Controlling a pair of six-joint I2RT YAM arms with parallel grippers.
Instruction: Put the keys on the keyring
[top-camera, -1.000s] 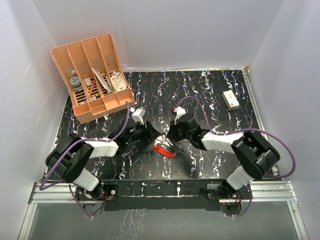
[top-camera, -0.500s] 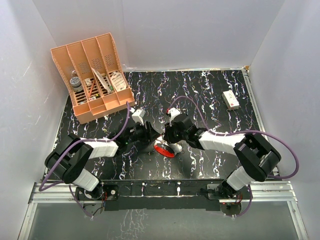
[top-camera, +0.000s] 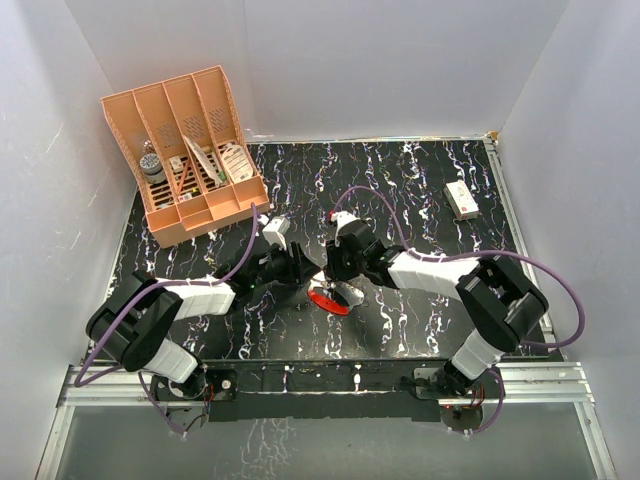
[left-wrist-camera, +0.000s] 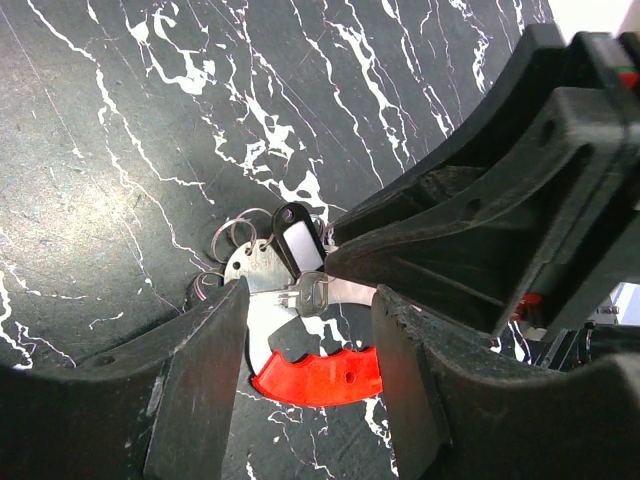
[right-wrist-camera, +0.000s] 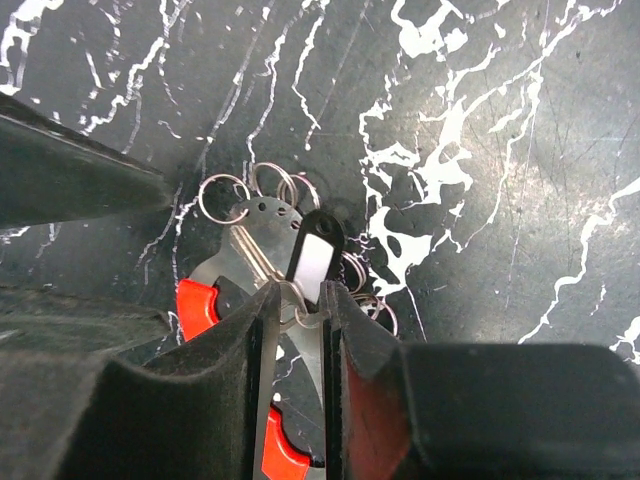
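Note:
The keyring (top-camera: 330, 303), a white loop with a red crescent (left-wrist-camera: 320, 373), lies at the table's middle. My left gripper (left-wrist-camera: 310, 300) is part open at it, one finger (left-wrist-camera: 205, 370) by the white side and the other by the crescent's end. The keys (left-wrist-camera: 296, 238), a silver key and a black tag with a white label, lie over the loop's top. My right gripper (right-wrist-camera: 300, 295) faces the left one (top-camera: 303, 268) from across the loop. Its jaws stand a narrow gap apart, with the key's small ring and the tag's (right-wrist-camera: 315, 258) end between them.
Several loose split rings (right-wrist-camera: 222, 195) hang from a metal plate beside the keys. An orange file organiser (top-camera: 190, 150) stands at the back left. A small white box with a red mark (top-camera: 461, 200) lies at the back right. White walls close in the table.
My right gripper has moved left over the keyring, close to the left gripper, and its jaws have parted slightly. The left gripper has stayed part open and in place.

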